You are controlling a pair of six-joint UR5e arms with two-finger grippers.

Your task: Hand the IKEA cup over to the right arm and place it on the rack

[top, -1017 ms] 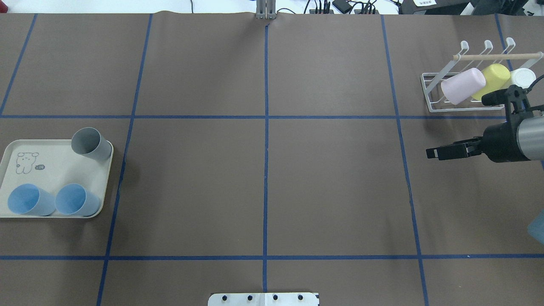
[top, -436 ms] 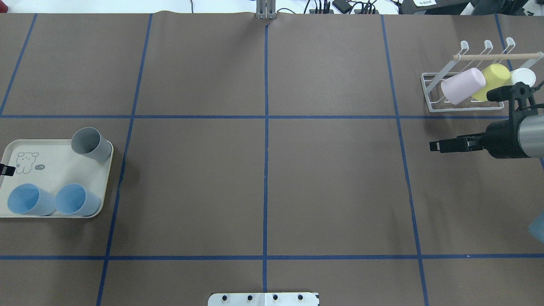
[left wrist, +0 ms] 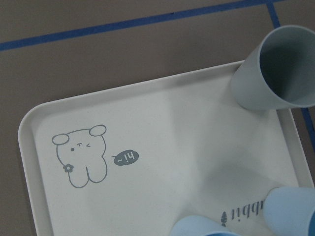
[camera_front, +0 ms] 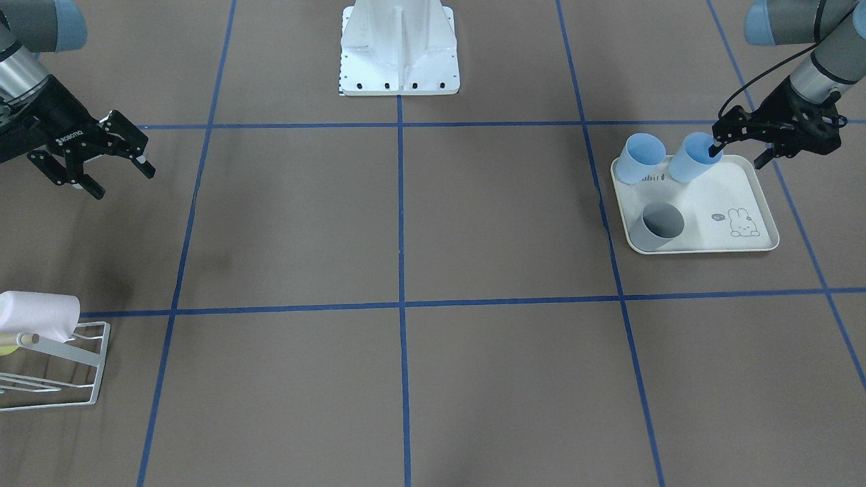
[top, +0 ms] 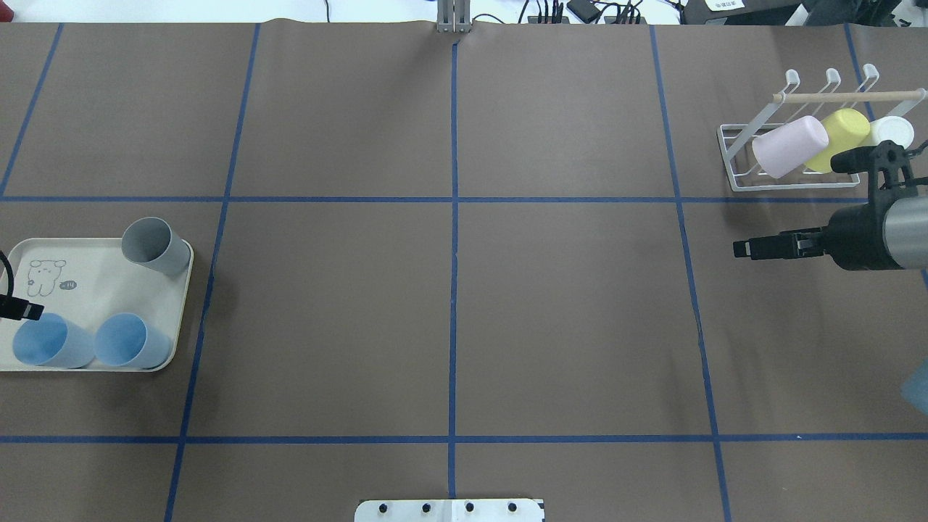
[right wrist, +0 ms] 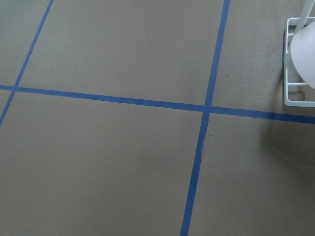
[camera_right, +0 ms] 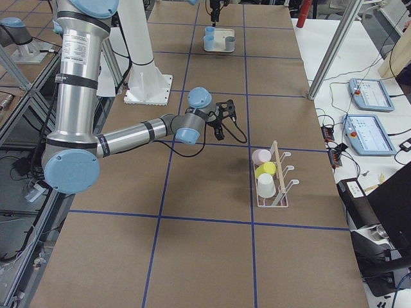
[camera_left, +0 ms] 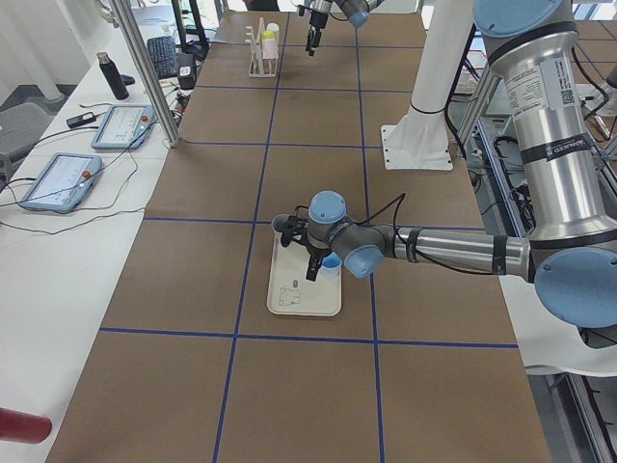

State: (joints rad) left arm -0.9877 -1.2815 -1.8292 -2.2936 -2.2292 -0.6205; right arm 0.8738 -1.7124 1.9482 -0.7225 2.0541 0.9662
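Note:
Two blue cups [top: 43, 342] [top: 129, 341] and a grey cup [top: 154, 246] stand on the cream tray [top: 87, 290] at the left. My left gripper [camera_front: 737, 154] hangs open over the tray's edge, and one fingertip [camera_front: 714, 149] is at the rim of the outer blue cup [camera_front: 690, 168]. The white wire rack [top: 794, 185] with its wooden rod [top: 848, 96] stands at the far right and holds a pink cup [top: 789, 146], a yellow cup [top: 844, 133] and a white cup [top: 892, 130]. My right gripper [camera_front: 122, 182] is open and empty, in front of the rack.
The robot's white base plate [top: 449, 510] sits at the near table edge. Blue tape lines [top: 454, 290] divide the brown table into squares. In the left wrist view the grey cup [left wrist: 275, 69] is at the tray's top right corner.
My left gripper has come into the overhead view at the left edge and moved down to the outer blue cup. The right gripper shifted only slightly, then held still.

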